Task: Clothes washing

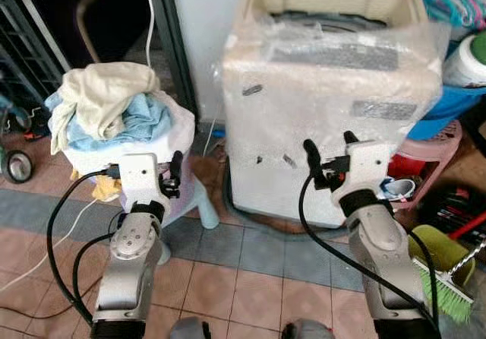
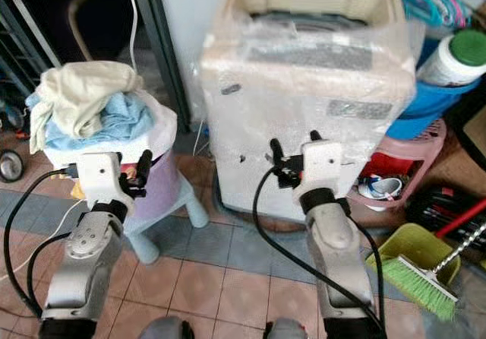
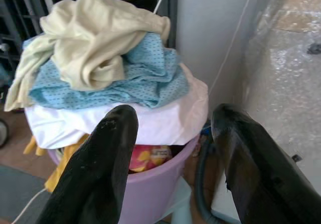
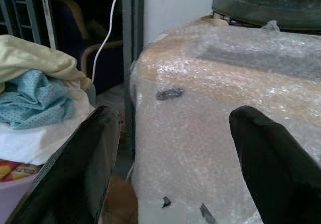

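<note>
Left eye view is showing washing barely starting: both wide, empty pincers, left pincer (image 1: 171, 173) and right pincer (image 1: 331, 155), are hovering near the heaped lilac plastic laundry basket (image 1: 176, 196) and the plastic-wrapped white top-loading washing machine (image 1: 334, 88), with nothing loaded.

A home laundry corner: plastic-wrapped washing machine (image 1: 334, 88), heaped clothes basket (image 1: 171, 198), broom (image 1: 448, 278), tiled floor (image 1: 250, 270)

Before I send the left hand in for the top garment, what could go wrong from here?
1. The clothes pile is heaped above the purple basket on a small stool; a hard tug might tip it.
2. The garments look tangled, so lifting the cream cloth may drag the blue one onto the floor.
3. Cables loop beside the left hand and could snag.
</note>
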Controlling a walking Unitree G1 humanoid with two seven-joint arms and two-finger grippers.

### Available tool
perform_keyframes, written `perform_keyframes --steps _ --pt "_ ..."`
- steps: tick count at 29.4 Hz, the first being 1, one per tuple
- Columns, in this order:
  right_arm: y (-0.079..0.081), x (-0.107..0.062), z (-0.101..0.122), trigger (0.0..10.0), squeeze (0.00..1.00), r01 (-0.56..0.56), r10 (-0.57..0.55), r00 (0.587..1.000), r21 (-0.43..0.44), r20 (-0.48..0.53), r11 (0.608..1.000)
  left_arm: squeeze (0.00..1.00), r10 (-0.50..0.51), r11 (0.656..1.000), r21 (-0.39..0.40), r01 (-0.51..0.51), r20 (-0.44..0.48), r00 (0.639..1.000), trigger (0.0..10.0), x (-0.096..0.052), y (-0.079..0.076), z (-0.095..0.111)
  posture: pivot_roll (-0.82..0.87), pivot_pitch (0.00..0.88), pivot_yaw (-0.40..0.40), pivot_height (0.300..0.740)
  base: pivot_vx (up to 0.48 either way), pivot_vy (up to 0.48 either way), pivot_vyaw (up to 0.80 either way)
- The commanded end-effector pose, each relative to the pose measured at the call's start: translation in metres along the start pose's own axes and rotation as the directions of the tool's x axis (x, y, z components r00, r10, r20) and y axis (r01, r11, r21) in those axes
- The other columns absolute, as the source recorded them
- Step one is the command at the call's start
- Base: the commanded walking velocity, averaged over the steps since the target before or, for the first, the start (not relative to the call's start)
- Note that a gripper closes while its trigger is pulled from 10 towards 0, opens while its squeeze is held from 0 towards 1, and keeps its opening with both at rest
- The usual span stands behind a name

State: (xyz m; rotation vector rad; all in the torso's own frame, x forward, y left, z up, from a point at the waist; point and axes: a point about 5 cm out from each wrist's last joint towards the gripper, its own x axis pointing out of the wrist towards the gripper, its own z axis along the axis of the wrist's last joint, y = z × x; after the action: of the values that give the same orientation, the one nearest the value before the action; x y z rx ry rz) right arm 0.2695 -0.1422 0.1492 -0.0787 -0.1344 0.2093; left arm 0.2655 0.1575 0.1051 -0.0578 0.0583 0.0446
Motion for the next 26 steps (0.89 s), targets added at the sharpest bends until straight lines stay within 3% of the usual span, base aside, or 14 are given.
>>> perform_keyframes --steps 1,7,13,16,26 --pt "-0.005 -0.002 0.001 10.0 0.00 0.011 -0.011 1.000 -0.010 0.005 1.000 0.00 -0.010 1.000 0.000 0.010 0.003 1.000 10.0 0.000 -0.006 0.001 -0.05 0.091 0.056 0.740 0.000 0.000 0.79" --pt "-0.002 -0.003 0.001 10.0 0.00 0.003 -0.003 1.000 0.000 0.013 1.000 0.00 -0.008 1.000 0.020 0.008 0.031 0.999 10.0 0.003 -0.004 0.003 -0.05 0.087 0.058 0.740 0.000 0.000 0.78" --pt "0.002 -0.002 0.003 10.0 0.00 -0.031 0.031 0.999 -0.024 0.023 0.999 0.00 -0.008 1.000 0.014 0.008 0.028 1.000 10.0 0.003 -0.003 0.002 -0.05 0.078 0.054 0.740 0.306 0.000 0.00" --pt "0.005 -0.002 0.004 10.0 0.00 -0.067 0.070 0.997 -0.084 0.034 0.994 0.00 -0.011 1.000 0.012 0.010 0.025 1.000 10.0 0.002 -0.004 0.001 -0.05 0.080 0.052 0.740 0.341 0.000 0.80" --pt "0.006 -0.001 0.000 10.0 0.00 -0.074 0.075 0.997 -0.049 0.026 0.996 0.00 -0.009 1.000 0.016 0.009 0.032 0.999 10.0 0.002 -0.004 0.001 -0.03 0.080 0.043 0.740 0.377 0.000 0.73"
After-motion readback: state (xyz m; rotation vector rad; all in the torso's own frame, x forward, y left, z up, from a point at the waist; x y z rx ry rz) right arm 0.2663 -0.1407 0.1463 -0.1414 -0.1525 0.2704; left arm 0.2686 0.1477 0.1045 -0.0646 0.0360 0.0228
